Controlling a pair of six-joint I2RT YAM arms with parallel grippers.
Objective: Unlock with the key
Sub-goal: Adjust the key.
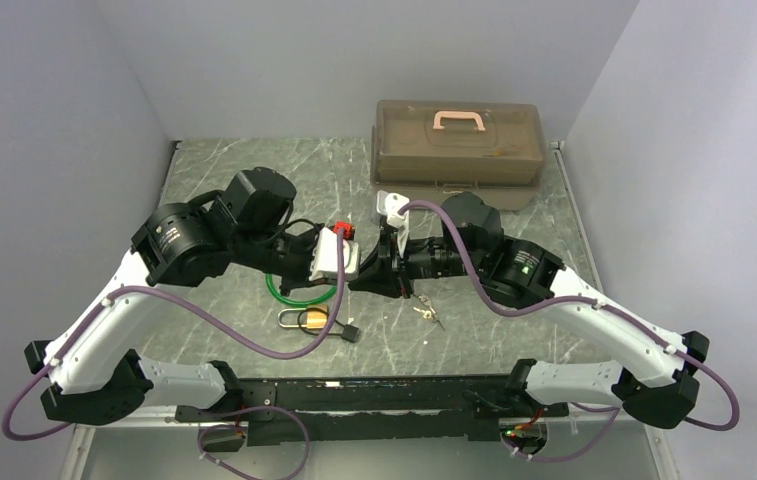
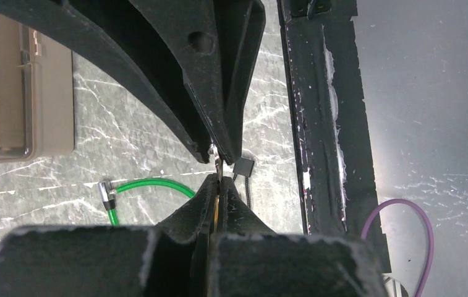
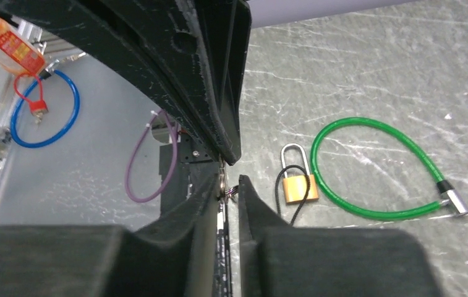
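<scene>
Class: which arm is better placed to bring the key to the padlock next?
Right, probably: the left gripper is shut on a thin silver piece, seemingly the key, and the right gripper is closing on it to take it over.

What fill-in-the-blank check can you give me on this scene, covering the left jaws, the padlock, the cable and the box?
1. The left gripper has its jaws ___ on the key.
2. The brass padlock lies on the ___, in neither gripper.
3. The cable loop beside the padlock is ___.
4. The handle of the brown box at the back is ___.
Missing words: shut; table; green; pink.
</scene>
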